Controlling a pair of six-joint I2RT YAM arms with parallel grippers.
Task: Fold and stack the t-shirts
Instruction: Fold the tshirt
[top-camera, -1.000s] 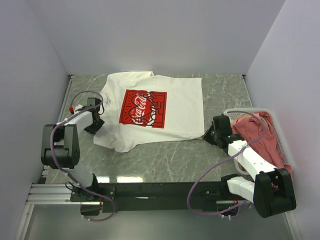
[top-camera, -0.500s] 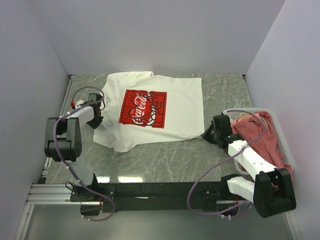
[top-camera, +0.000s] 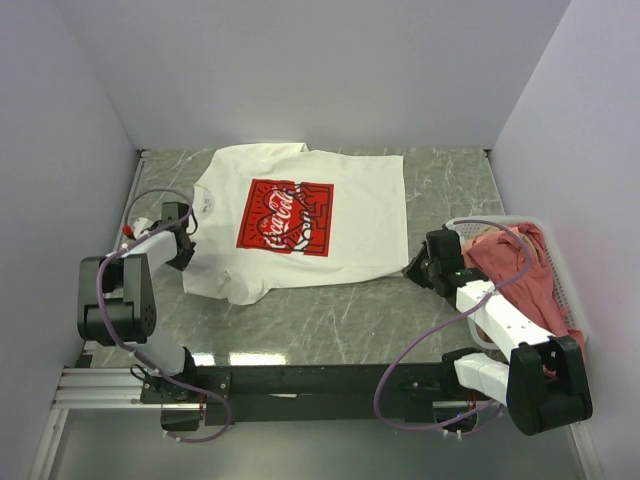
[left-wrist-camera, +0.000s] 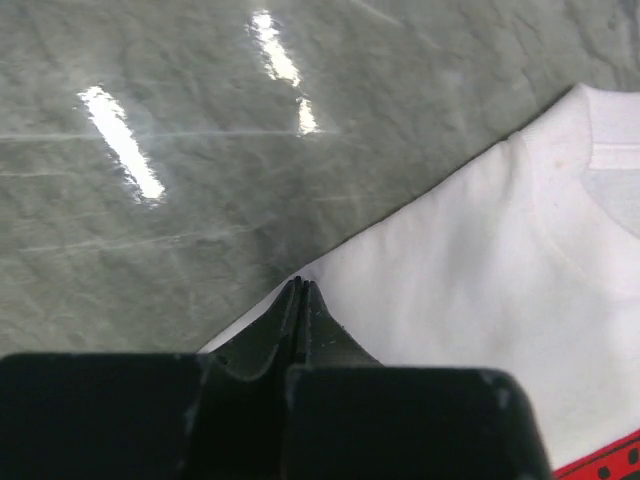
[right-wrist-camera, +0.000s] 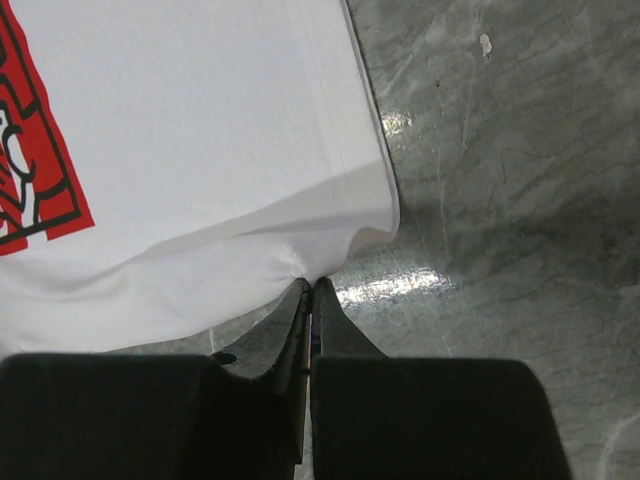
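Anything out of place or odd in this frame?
Nothing damaged or spilled. The white t-shirt lies slightly askew on the table, with a fold at its far edge; salmon-pink shirts sit heaped unfolded in the basket.

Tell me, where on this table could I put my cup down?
Widest bare stone: the table strip nearest the arms, in front of the white t-shirt. Another patch sits far right, behind the basket. Crowded where the left gripper and right gripper pinch the shirt's edges.

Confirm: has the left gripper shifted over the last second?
Yes. The left gripper, shut on the white t-shirt edge, has slid left, closer to the left edge of the table in the top view.
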